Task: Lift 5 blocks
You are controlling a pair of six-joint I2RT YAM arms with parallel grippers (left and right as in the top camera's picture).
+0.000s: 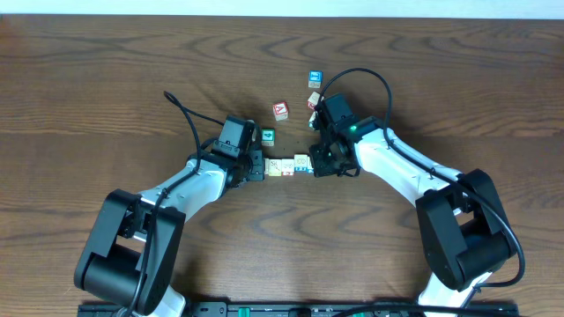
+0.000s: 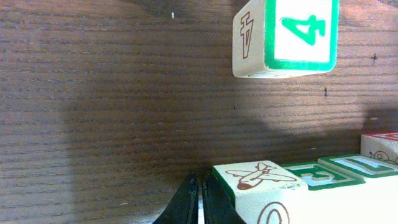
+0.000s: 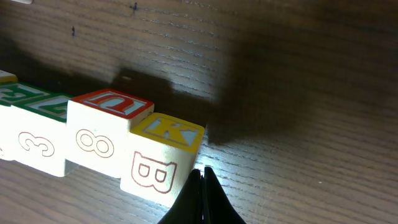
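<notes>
A short row of pale cream blocks (image 1: 288,165) lies on the table between my two grippers. My left gripper (image 1: 261,169) is shut with nothing in it, its tips (image 2: 200,198) against the row's left end beside the block with an airplane picture (image 2: 258,176). My right gripper (image 1: 317,166) is also shut and holds nothing, its tips (image 3: 202,186) at the right end next to the block with a yellow K on top and a B on its side (image 3: 163,152). Beside that one stand a red-topped block marked 8 (image 3: 102,127) and a block marked 3 (image 3: 34,140).
Loose cubes lie behind the row: a green-faced one (image 1: 268,136), which shows a 4 in the left wrist view (image 2: 286,37), a red-faced one (image 1: 280,110), a blue-faced one (image 1: 314,78) and two more (image 1: 313,101) beside the right arm. The dark wooden table (image 1: 106,106) stretches to both sides.
</notes>
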